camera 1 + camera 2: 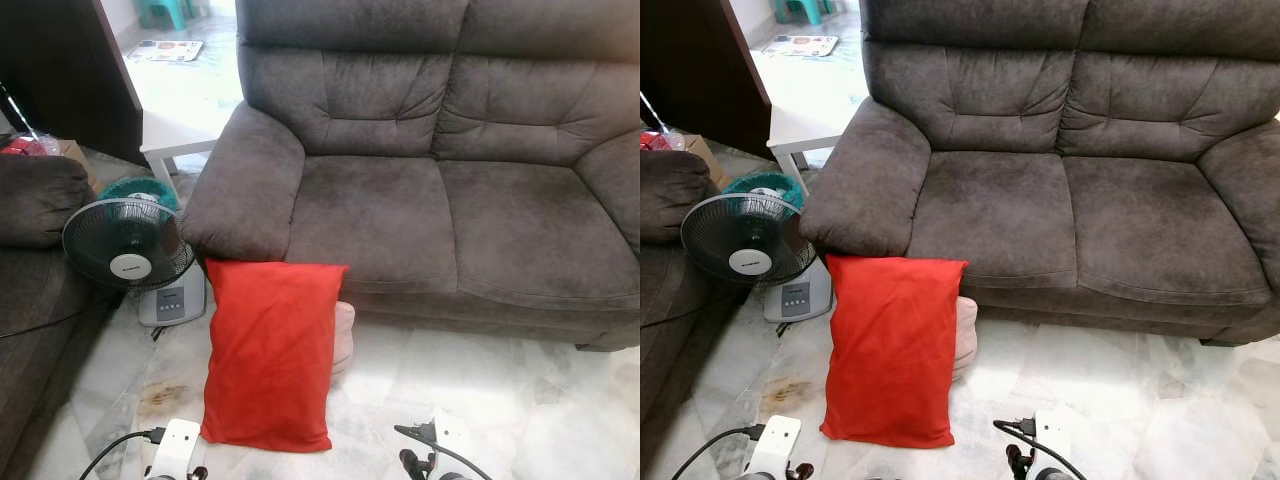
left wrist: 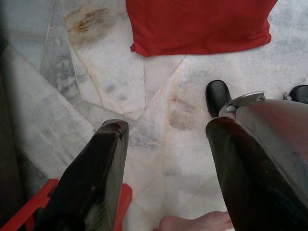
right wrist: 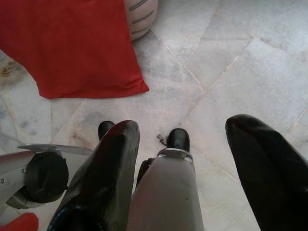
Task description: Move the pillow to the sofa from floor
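Note:
A red pillow (image 1: 268,350) stands on end on the marble floor, its top leaning against the front of the grey-brown sofa (image 1: 450,210) just below the left armrest. A pale cushion (image 1: 343,335) peeks out behind it. The sofa's two seats are bare. My left gripper (image 2: 168,127) hangs low over the floor, open and holding nothing, with the pillow's lower edge (image 2: 197,29) a short way beyond its fingers. My right gripper (image 3: 184,126) is also open and holds nothing, the pillow's corner (image 3: 72,53) ahead of it. Both wrists (image 1: 175,450) show at the bottom edge of the eye views.
A black standing fan (image 1: 128,245) on a grey base stands left of the pillow, beside another dark sofa (image 1: 35,200). A white low table (image 1: 175,140) sits behind the armrest. A brown stain (image 1: 165,395) marks the floor. A person's bare foot (image 2: 192,222) is near my left gripper.

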{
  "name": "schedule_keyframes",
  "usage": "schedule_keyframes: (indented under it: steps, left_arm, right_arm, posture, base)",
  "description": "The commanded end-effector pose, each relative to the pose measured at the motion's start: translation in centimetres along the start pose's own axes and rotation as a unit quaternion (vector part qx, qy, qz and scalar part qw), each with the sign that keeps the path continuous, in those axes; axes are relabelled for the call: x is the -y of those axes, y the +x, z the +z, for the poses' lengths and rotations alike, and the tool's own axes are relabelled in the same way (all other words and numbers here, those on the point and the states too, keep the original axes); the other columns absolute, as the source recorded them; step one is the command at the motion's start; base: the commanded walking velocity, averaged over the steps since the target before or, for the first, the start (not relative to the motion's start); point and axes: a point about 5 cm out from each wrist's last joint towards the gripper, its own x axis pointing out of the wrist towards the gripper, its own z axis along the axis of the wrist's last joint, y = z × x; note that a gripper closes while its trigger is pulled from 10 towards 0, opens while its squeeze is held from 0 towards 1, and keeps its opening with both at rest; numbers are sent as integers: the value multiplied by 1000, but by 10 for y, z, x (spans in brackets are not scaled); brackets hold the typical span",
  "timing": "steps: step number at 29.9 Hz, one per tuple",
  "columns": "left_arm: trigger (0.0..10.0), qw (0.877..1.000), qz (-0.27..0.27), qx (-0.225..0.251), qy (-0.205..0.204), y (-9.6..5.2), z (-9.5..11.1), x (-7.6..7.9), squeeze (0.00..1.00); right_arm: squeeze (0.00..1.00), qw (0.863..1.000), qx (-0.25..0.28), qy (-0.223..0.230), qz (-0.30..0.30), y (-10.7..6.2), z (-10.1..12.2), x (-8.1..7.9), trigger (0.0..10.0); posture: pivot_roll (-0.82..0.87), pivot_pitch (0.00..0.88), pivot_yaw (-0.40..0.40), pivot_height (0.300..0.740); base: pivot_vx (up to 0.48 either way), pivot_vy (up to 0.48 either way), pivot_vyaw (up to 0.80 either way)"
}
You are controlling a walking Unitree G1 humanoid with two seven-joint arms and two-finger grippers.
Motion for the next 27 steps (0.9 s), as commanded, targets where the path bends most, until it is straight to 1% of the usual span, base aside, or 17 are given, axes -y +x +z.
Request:
schedule_keyframes:
  steps: [1,27]
  left_arm:
    - [10000,1000,0,-13,-1,-1,-6,-1,0]
    - [10000,1000,0,-17,-4,-1,-7,0,0]
  right_arm:
    - [0,1000,-8,8,-2,-1,-4,0,10000]
    - [0,1000,-10,5,0,-1,-4,1,10000]
  posture:
    - [113,71,-4,740]
    - [113,71,-5,740]
  base:
    - [0,0,0]
    - [0,0,0]
